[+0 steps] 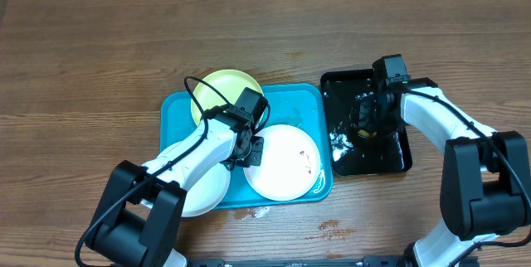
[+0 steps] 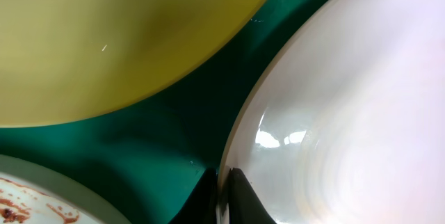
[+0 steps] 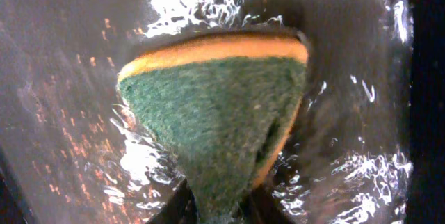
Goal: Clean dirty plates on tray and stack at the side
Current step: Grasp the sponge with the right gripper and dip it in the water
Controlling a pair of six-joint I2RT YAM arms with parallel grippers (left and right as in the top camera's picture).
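Observation:
The turquoise tray (image 1: 178, 105) holds three plates. A pale yellow-green plate (image 1: 217, 89) leans on the tray's far rim. A white plate (image 1: 286, 163) with small brown smears lies at the right. Another white plate (image 1: 207, 192) lies at the front left, partly under my left arm. My left gripper (image 1: 249, 147) is shut on the left rim of the right white plate (image 2: 334, 113); the wrist view shows both fingers pinching that rim (image 2: 224, 196). My right gripper (image 1: 369, 126) is shut on a green-and-yellow sponge (image 3: 215, 106) and presses it into the wet black tray (image 1: 340, 84).
The black tray (image 3: 62, 64) stands right of the turquoise tray and holds water and foam. A wet patch (image 1: 336, 230) lies on the wooden table in front of it. Crumbs or foam (image 1: 257, 213) lie at the turquoise tray's front edge.

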